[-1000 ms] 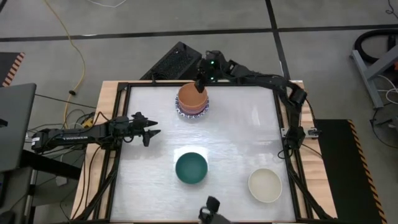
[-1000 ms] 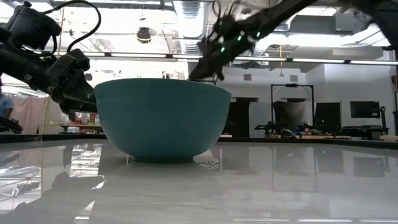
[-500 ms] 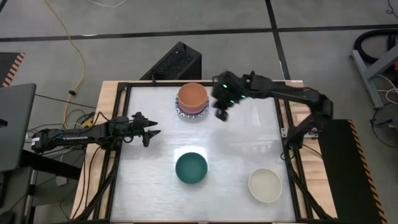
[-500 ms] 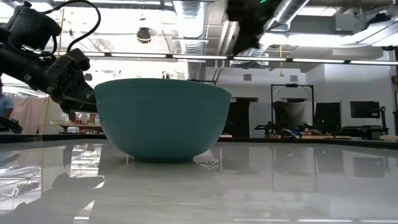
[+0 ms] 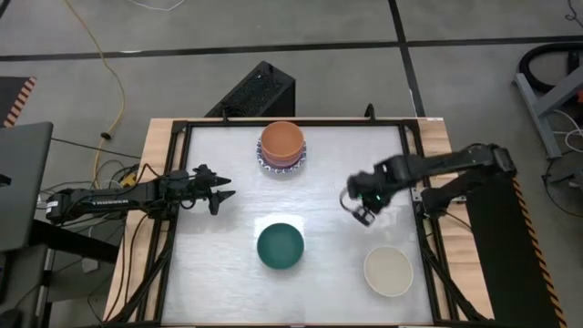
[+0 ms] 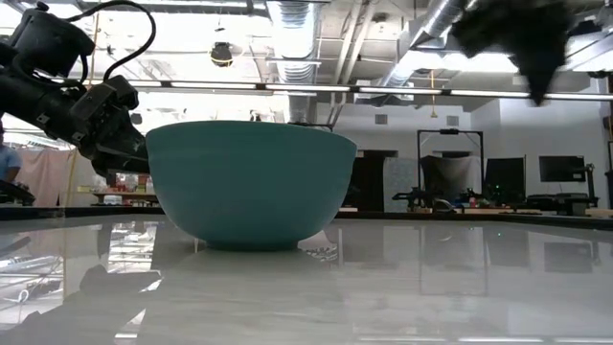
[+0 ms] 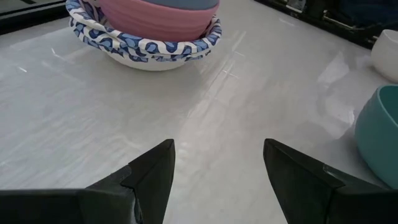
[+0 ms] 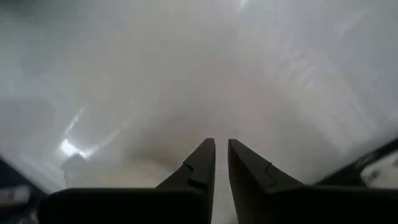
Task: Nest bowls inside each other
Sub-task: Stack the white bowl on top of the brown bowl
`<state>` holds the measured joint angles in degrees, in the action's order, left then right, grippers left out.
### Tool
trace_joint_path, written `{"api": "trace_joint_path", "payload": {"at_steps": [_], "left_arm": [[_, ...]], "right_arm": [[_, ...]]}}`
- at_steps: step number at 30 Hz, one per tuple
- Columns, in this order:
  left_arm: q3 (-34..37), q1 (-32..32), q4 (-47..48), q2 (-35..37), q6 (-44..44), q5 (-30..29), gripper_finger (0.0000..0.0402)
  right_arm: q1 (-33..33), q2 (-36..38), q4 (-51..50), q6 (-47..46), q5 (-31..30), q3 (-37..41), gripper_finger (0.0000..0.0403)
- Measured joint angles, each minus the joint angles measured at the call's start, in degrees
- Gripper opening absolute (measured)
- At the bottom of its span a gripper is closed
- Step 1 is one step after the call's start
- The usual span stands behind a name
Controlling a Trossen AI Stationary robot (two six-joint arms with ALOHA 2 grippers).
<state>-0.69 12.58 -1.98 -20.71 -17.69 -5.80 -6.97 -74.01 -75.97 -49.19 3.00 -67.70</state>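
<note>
Nested stack point(image 5: 282, 146) (orange topmost); green bowl point(image 5: 280, 246), cream bowl point(image 5: 388, 271) apart.

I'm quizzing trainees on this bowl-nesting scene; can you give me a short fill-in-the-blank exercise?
1. The top bowl of the stack is ____.
2. The bowl alone nearest the table's middle is the dark ____ bowl.
3. The right gripper hangs above the table, holding ____.
4. The cream bowl sits closest to the ____ gripper.

Missing words: orange; green; nothing; right

- Table point(image 5: 219, 264): white glossy top, dark frame, wooden edge.
- Stack of bowls point(image 5: 281, 147): far middle; orange on top, pink beneath, blue-patterned at base.
- Dark green bowl point(image 5: 280, 246): near middle.
- Cream bowl point(image 5: 388, 271): near right corner.
</note>
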Motion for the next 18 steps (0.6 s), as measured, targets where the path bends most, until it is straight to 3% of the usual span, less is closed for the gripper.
{"api": "trace_joint_path", "payload": {"at_steps": [7, 18], "left_arm": [[0.02, 0.00, -0.04, -0.02, -0.02, -0.01, 0.0235], [0.01, 0.00, -0.07, -0.01, -0.39, -0.01, 0.0235]], "right_arm": [[-13.44, 1.09, 0.53, -13.71, -0.13, 4.69, 0.0108], [-29.69, 0.41, 6.45, -32.04, -2.41, 7.25, 0.0228]]}}
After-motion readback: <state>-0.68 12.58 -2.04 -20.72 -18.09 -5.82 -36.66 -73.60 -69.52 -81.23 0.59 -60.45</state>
